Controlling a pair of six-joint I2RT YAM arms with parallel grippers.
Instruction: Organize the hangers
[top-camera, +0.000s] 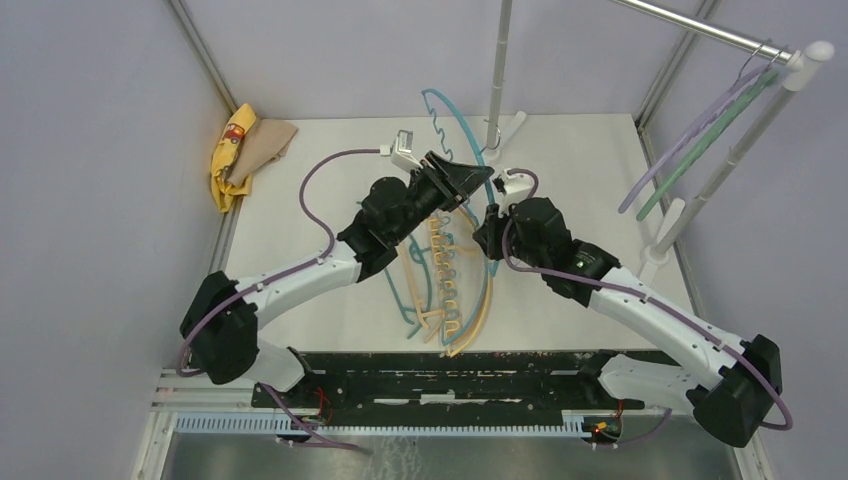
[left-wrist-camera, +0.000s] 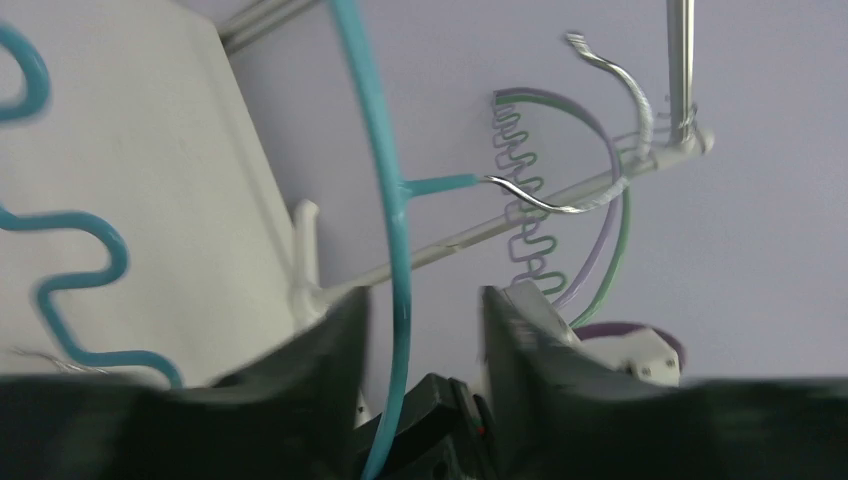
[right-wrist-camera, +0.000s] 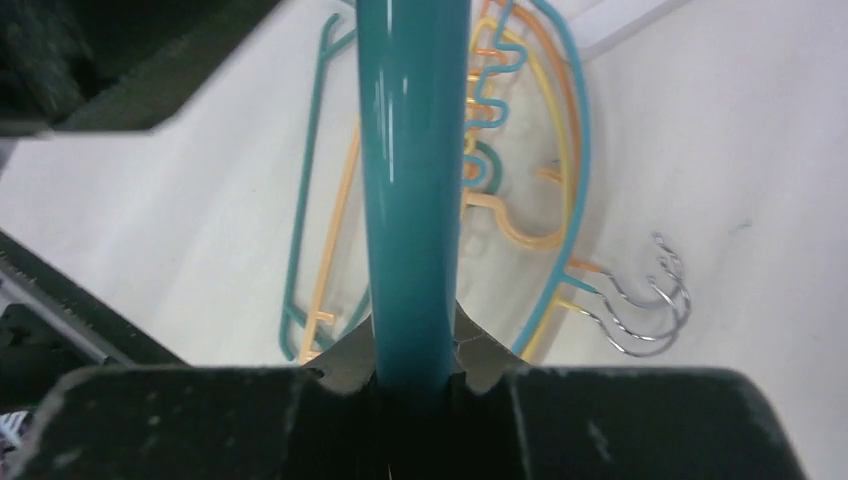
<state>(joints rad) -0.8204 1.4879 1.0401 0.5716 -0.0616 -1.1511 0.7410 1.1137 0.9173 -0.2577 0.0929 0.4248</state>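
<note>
Nearest the arm bases, a loose pile of thin teal and tan-orange plastic hangers (top-camera: 447, 290) is seen lying on the white counter (top-camera: 300, 270). Above it, one thin curved teal plastic hanger (left-wrist-camera: 392, 180) is held off the counter. The right gripper (right-wrist-camera: 412, 385) is clamped on its bar, while the left gripper (left-wrist-camera: 422, 305) is spread apart with the same bar passing through the gap, closer to one side. Whether it is touched there cannot be told. Farther back and to the right, lilac and pale green hangers (top-camera: 690, 135) are hung from a metal rail (top-camera: 700, 22).
</note>
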